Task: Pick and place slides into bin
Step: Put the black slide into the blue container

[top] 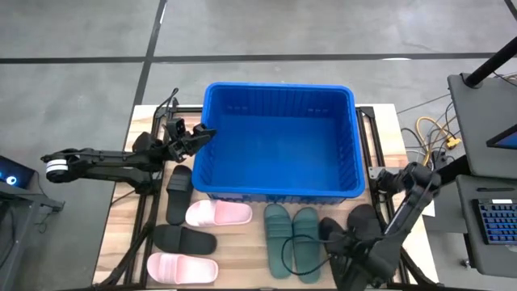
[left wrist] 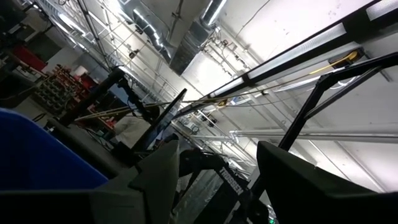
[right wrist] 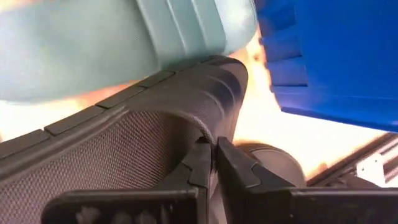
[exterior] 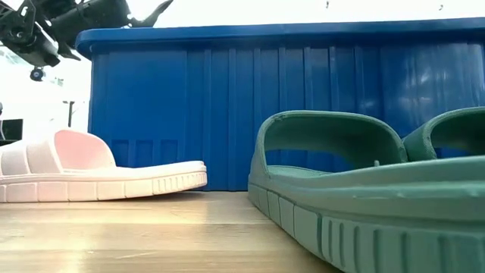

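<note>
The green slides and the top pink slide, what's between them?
Only bare wooden table, seen in the high view, between the green slides and the upper pink slide.

I see a bright blue bin (top: 279, 139) with vertical ribs lining its walls. The counter (top: 242, 250) beneath is pale wood with a light grain. Two slides are pale pink (top: 218, 213) (top: 182, 267), with grooved soles in the low view. Two are a muted dark green (top: 278, 238) (top: 307, 242), ridged along the edges. The black slides (top: 178, 194) (top: 185, 239) lie at the left; another black slide (right wrist: 124, 143) shows a fine woven texture and raised ribs. My right arm's fingers (right wrist: 233, 165) are black too.
</note>
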Robot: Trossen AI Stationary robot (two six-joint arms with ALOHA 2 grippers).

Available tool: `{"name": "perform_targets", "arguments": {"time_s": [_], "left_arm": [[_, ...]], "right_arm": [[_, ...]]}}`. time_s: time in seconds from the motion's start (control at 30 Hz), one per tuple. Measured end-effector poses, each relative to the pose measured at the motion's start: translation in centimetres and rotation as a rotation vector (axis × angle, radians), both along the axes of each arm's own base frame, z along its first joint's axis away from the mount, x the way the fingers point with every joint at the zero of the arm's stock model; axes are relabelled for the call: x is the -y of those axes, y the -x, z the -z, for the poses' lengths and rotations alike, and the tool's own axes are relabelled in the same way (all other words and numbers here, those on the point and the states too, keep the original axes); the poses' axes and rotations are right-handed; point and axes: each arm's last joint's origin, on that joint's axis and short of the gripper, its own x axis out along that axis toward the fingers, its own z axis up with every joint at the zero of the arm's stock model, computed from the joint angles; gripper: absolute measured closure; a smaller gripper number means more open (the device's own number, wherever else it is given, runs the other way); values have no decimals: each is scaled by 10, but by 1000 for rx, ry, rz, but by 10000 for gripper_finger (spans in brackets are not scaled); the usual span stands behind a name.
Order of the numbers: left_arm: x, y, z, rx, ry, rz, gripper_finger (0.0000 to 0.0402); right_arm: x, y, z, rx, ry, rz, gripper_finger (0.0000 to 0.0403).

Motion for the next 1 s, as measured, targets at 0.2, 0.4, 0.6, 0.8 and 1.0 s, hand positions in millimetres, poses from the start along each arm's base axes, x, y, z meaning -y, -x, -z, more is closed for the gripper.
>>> {"name": "perform_targets", "arguments": {"time_s": [0.2, 0.4, 0.6, 0.8, 1.0], "left_arm": [[0, 0, 0, 3, 2, -3, 201], [0, 0, -2, 9, 2, -1, 201], [0, 0, -2, 9, 22, 12, 201], [0, 0, -2, 10, 23, 13, 201], [0, 0, -2, 10, 24, 14, 201]], "right_arm": [[-1, 0, -35, 252, -126, -64, 394], [2, -2, -66, 476, -124, -109, 394], [3, -5, -93, 618, -76, -167, 394], [6, -6, -123, 752, -17, -191, 394], [12, -5, -152, 870, 68, -213, 394]]}}
